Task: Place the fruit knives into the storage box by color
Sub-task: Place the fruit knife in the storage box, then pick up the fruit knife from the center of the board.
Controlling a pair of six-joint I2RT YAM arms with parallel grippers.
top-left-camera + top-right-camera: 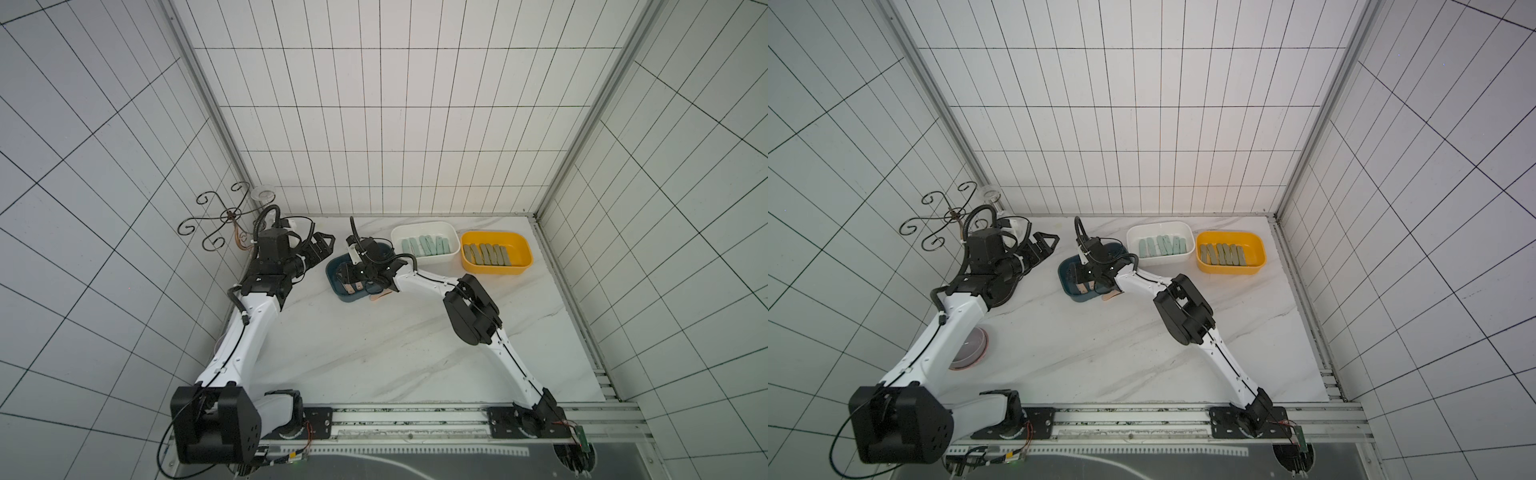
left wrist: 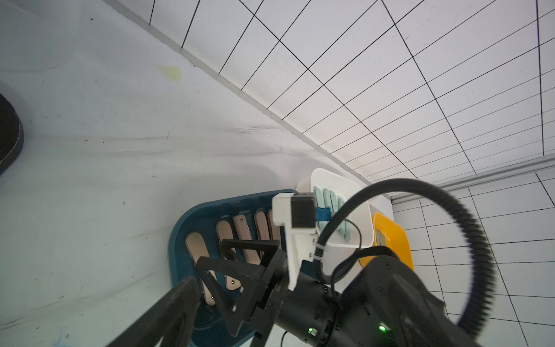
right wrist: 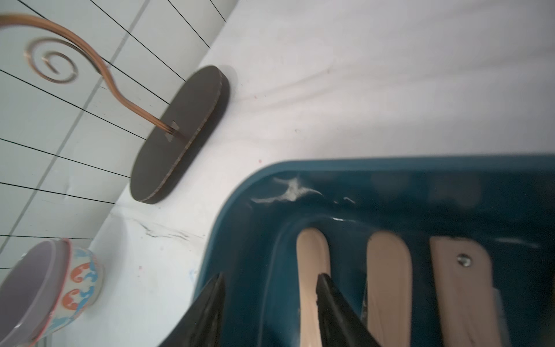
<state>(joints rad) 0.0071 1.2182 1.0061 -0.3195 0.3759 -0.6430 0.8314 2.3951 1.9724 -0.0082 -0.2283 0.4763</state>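
A dark blue box (image 1: 332, 270) holds several peach-pink fruit knives (image 3: 387, 270), lying side by side. My right gripper (image 3: 270, 279) hangs open over the box's left end. One fingertip (image 3: 322, 282) is above the outermost peach knife (image 3: 312, 255), the other above the box wall, with nothing between them. Another peach knife (image 1: 380, 296) lies at the box's front edge. A white box (image 1: 424, 226) holds mint-green knives (image 1: 428, 246), and a yellow box (image 1: 523, 249) holds olive-grey knives (image 1: 486, 254). My left gripper (image 1: 322, 245) hovers left of the blue box. Both of its fingers (image 2: 177, 312) show, wide apart.
A curled wire stand (image 1: 220, 218) on a dark oval base (image 3: 180, 135) stands at the back left corner, with a glass (image 1: 262, 193) behind it. A patterned cup (image 3: 54, 285) with a pink rim sits near the left arm.
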